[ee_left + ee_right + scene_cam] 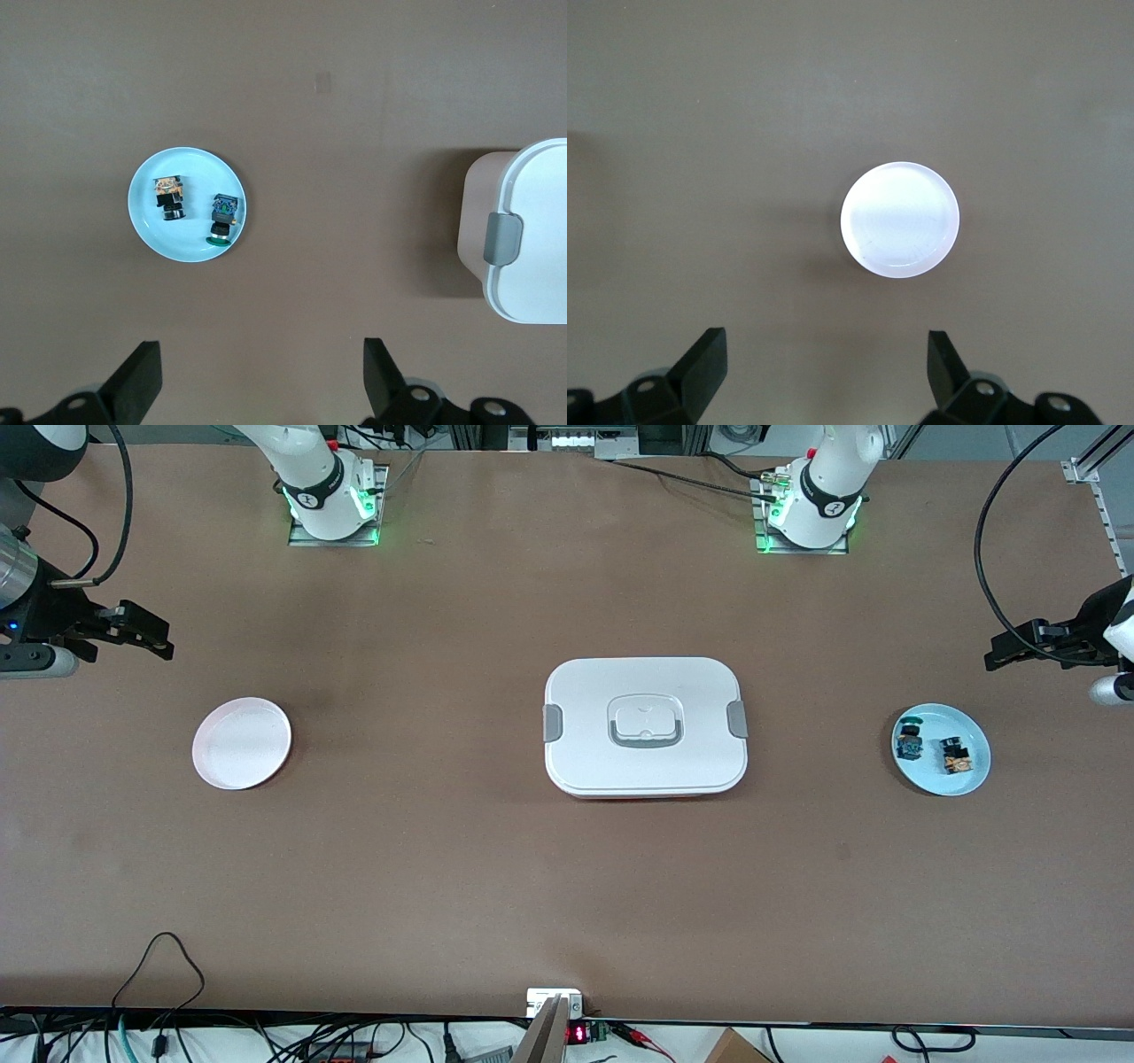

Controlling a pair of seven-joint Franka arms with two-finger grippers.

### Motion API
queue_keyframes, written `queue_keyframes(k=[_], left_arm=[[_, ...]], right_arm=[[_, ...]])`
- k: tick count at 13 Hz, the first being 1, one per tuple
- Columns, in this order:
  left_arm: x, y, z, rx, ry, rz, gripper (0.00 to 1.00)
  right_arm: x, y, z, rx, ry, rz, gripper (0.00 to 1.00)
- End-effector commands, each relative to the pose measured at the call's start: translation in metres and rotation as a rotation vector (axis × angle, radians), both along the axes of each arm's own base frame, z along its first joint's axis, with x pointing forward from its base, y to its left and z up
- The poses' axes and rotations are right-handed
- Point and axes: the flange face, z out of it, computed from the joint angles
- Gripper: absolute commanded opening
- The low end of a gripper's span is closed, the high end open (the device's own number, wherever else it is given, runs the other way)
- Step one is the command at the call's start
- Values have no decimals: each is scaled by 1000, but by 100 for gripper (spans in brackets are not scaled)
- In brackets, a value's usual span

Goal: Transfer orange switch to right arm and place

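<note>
The orange switch point(955, 755) lies on a light blue plate point(966, 779) at the left arm's end of the table. It also shows in the left wrist view point(168, 197), on the same plate point(182, 248). My left gripper point(994, 654) hangs open and empty over bare table beside that plate; in its own view point(263, 381) the jaws stand wide apart. My right gripper point(164, 644) hangs open and empty over bare table beside a pale pink plate point(241, 742) at the right arm's end. The pink plate point(899, 220) is bare, and the right gripper point(827, 376) shows above it.
A second small switch with a blue block and green cap point(910, 741) lies beside the orange one on the blue plate point(224, 217). A closed white lunch box with grey latches point(645, 726) stands mid-table; its edge shows in the left wrist view point(532, 243).
</note>
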Motion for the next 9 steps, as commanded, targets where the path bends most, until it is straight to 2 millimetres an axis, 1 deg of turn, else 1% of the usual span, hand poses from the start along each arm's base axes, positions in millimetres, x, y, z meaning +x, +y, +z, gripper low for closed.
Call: queue_keyframes(k=[1,4,5,7,9], left_arm=[[-5,0,7,-18,12,15,100],[-4,0,10,-18,7,15,100],[-3,1,20,-9,-13,10,100],[-1,5,20,-10,-8,6,100],[-4,11,13,-12,14,13,100]], right_arm=[[-1,1,6,-1,3,11,100],[-1,1,7,-1,2,8,100],[-1,1,7,-1,2,10,100],[-1,1,6,-1,3,8,100],[-1,2,7,-1,2,8,100]])
